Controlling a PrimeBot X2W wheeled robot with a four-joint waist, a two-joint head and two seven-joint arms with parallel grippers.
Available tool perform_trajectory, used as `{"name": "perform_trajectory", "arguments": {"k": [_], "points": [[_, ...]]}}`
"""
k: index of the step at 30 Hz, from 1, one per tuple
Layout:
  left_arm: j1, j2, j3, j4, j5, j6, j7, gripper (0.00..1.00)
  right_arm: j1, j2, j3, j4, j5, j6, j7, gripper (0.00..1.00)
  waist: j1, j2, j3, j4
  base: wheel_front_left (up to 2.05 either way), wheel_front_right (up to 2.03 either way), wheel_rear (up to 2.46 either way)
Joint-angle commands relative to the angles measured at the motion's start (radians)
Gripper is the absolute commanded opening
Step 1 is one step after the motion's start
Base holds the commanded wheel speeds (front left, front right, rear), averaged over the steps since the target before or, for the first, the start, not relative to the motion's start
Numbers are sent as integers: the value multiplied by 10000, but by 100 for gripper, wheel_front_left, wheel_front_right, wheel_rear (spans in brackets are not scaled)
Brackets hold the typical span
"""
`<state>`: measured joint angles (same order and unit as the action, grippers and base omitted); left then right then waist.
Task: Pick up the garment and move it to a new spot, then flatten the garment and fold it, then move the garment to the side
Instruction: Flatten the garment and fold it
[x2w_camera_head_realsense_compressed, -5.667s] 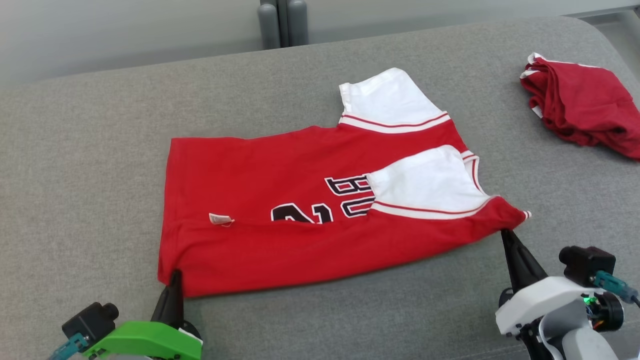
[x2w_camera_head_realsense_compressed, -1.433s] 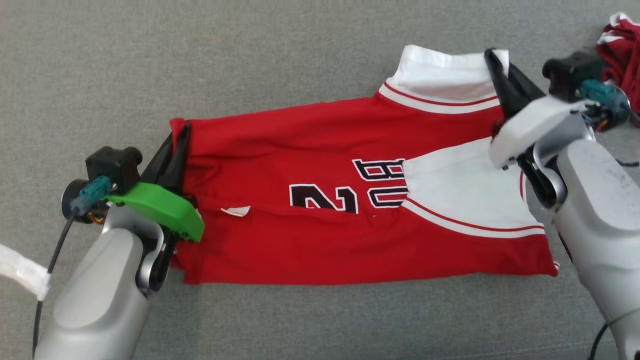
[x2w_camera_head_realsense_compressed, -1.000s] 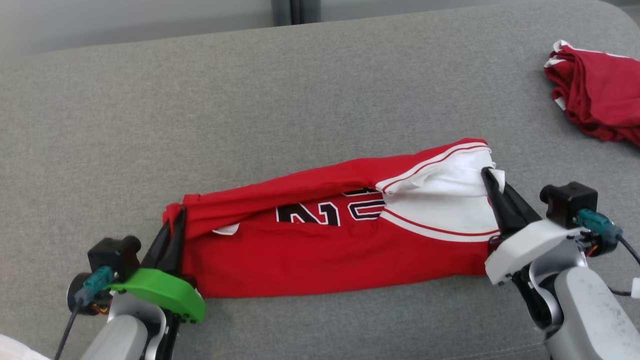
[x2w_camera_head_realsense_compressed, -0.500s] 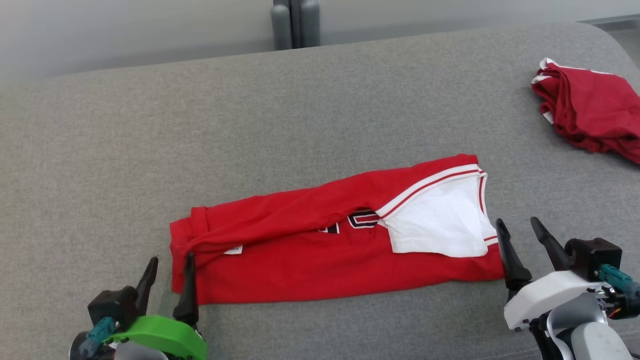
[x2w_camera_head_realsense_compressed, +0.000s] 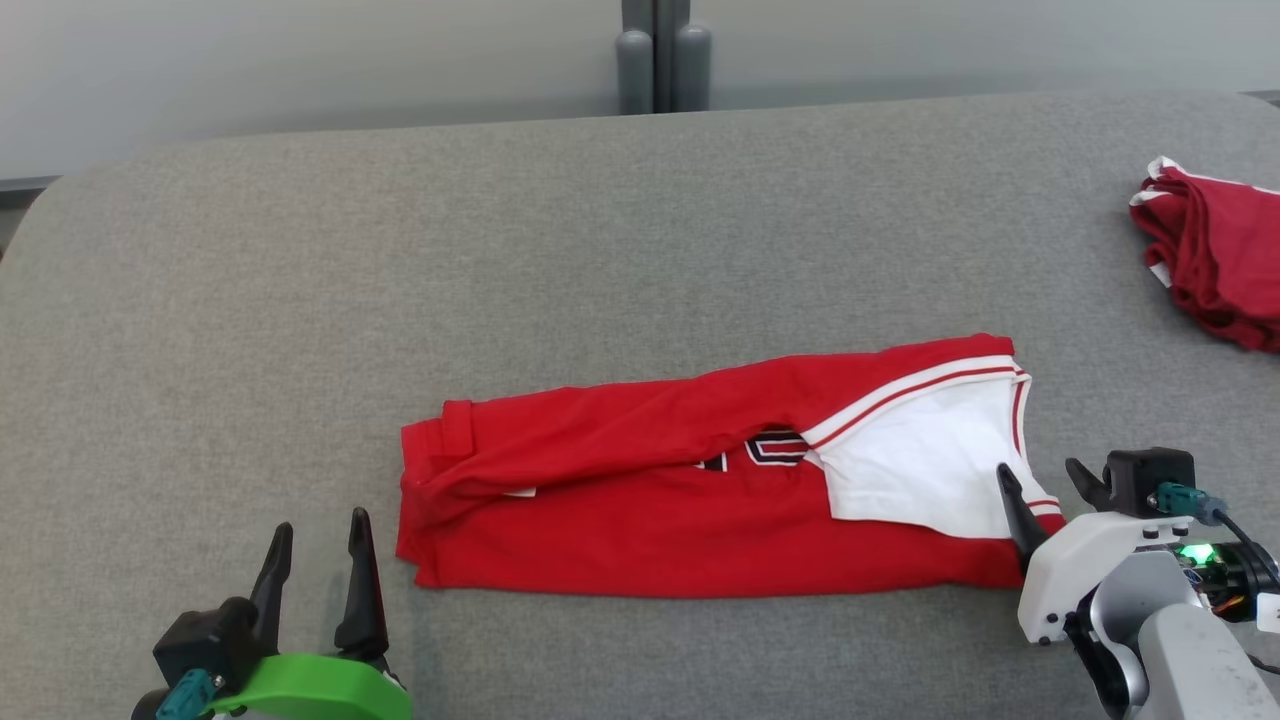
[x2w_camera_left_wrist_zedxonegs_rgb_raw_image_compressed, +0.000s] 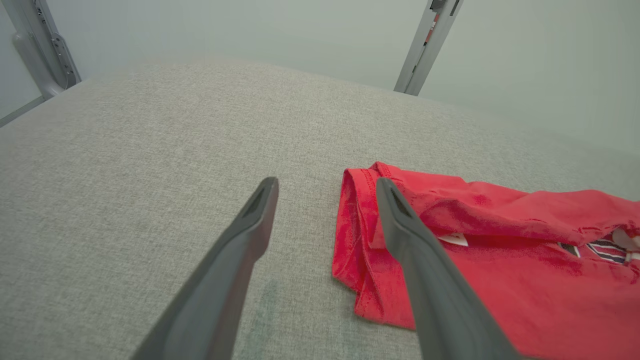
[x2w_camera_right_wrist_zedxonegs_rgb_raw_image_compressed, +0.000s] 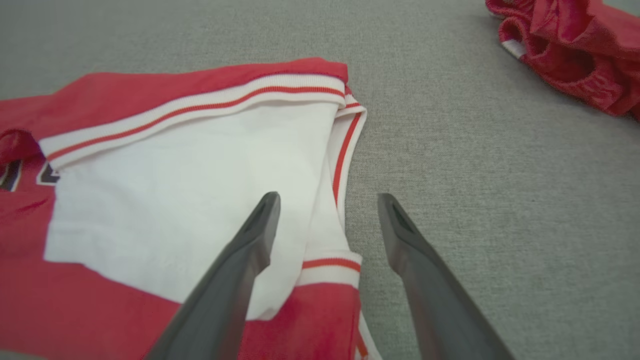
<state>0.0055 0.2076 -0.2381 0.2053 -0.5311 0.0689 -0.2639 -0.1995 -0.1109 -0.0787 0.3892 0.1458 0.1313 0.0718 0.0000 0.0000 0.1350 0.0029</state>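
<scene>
**Figure. Folded shirt with both claws free.** The red shirt lies on the grey tabletop as a long band across the lower centre of the head view. Its hem end is toward the lower left and its white panel toward the lower right.

The left claw stands wide and holds nothing, near the hem end but apart from it. The right claw is also wide and holds nothing. In the right wrist view one of its fingers lies over the white panel and the other over bare tabletop. Whether the first one touches the cloth cannot be told.

**Likely faults from here:**
- The top layer is rumpled and does not line up with the lower edge, so a further fold would probably set the creases in.
- At the hem end the layers are rolled together. A pinch there may catch only one layer and pull the fold open.
- The finger over the white panel could drag the loose flap if the arm moves sideways.
- A second red heap sits at the upper right. A shirt set down close to it could get tangled with it.
</scene>
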Motion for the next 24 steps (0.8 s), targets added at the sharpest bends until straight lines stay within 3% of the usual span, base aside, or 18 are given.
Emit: {"name": "perform_trajectory", "arguments": {"k": [1, 9, 11, 12, 13, 14, 24], "points": [[-33, -24, 51, 55, 144, -72, -1, 100, -157, -94, -13, 282, -113, -13, 45, 100, 0, 0, 114, 199, 0, 0, 0], [-214, -201, 340, 338, 343, -138, -1, 100, -547, 205, 350, 1764, 47, -5, 353, 100, 0, 0, 159, 440, 0, 0, 0], [-228, -222, 405, 371, 428, -167, -1, 100, -642, 281, 490, 1990, 110, -4, 403, 41, 0, 0, 149, 438, 0, 0, 0], [-238, -229, 425, 379, 446, -176, -1, 100, -675, 301, 522, 2047, 115, -4, 401, 30, 0, 0, 144, 432, 0, 0, 0], [-255, -252, 464, 381, 504, -190, -1, 100, -744, 324, 575, 2142, 121, -4, 387, 9, 0, 0, 127, 416, 0, 0, 0], [-262, -266, 492, 379, 536, -196, -2, 100, -810, 334, 607, 2198, 104, -2, 354, 0, 0, 0, 116, 399, 0, 0, 0], [-194, -418, 735, 347, 809, -400, -2, 100, -1545, -226, 113, 2012, -7, -16, -220, 0, 0, 0, -158, -145, 0, 0, 0]]}}
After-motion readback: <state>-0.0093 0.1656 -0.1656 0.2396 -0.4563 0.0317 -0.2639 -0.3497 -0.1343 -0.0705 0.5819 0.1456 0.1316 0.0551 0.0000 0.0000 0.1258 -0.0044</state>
